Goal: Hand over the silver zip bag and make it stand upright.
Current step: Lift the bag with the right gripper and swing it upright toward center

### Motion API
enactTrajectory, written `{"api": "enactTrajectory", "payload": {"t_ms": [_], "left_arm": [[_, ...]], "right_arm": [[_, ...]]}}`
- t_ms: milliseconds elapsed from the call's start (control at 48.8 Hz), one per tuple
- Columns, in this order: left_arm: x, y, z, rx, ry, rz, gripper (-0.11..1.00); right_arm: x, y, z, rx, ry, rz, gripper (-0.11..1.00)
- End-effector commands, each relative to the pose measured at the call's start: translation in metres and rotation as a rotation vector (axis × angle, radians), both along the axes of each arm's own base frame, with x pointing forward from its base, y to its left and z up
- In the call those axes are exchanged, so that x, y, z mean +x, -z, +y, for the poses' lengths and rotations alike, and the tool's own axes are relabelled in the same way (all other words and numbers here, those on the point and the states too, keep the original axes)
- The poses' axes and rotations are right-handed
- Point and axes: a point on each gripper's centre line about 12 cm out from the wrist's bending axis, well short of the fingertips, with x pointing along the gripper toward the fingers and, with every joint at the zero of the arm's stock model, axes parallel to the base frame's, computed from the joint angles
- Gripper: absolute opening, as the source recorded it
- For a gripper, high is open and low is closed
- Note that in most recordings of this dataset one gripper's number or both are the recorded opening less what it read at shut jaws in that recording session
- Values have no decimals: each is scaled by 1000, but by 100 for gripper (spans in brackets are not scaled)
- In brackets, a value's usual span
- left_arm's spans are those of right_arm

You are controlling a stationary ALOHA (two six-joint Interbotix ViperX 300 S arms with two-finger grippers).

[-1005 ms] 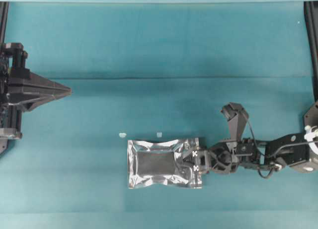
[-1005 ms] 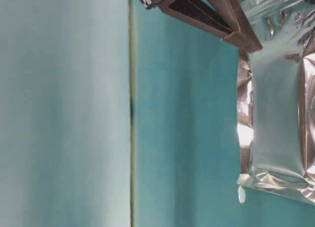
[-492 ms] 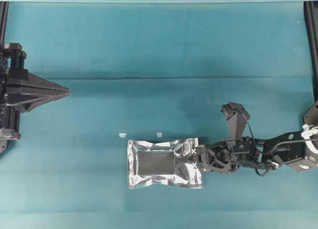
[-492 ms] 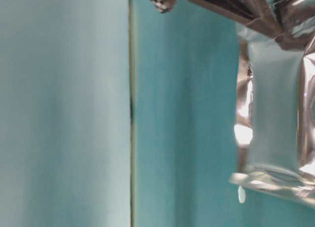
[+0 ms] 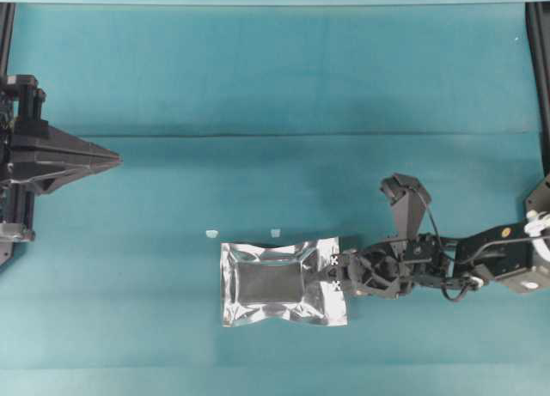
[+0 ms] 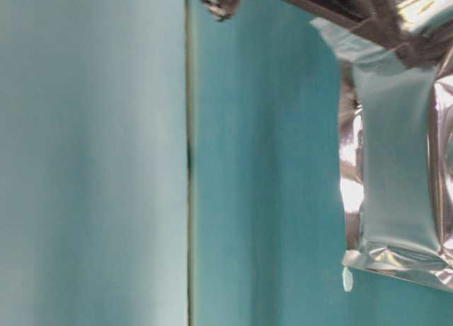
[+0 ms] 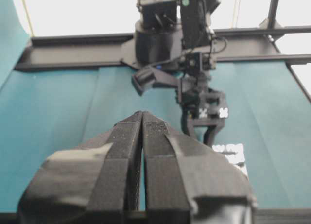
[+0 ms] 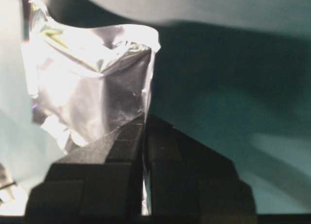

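While the silver zip bag [image 5: 282, 283] lies on the teal table [image 5: 275, 78], we see the right gripper [image 5: 337, 274] pinching its right edge, jaws pressed onto the foil. Well apart at far left, the left gripper [image 5: 113, 159] has its jaws pressed together, holding nothing.

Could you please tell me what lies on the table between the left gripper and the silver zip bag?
Only a small pale piece on the teal cloth, in the overhead view, between left gripper and silver zip bag.
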Motion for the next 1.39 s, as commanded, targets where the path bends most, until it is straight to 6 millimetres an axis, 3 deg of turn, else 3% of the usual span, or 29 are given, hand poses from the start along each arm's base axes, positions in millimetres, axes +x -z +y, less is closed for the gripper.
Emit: {"api": "enactTrajectory", "payload": {"t_ms": [0, 595, 1005, 1374], "left_arm": [[1, -5, 0, 2, 2, -14, -1], [-11, -9, 0, 2, 0, 3, -1], [-13, -10, 0, 0, 0, 6, -1], [-13, -9, 0, -9, 0, 8, -1]], "right_arm": [[9, -24, -2, -29, -38, -59, 1], [35, -122, -16, -173, -557, 60, 1], [42, -155, -22, -306, -879, 236, 1], [73, -177, -36, -527, -1119, 411, 1]]}}
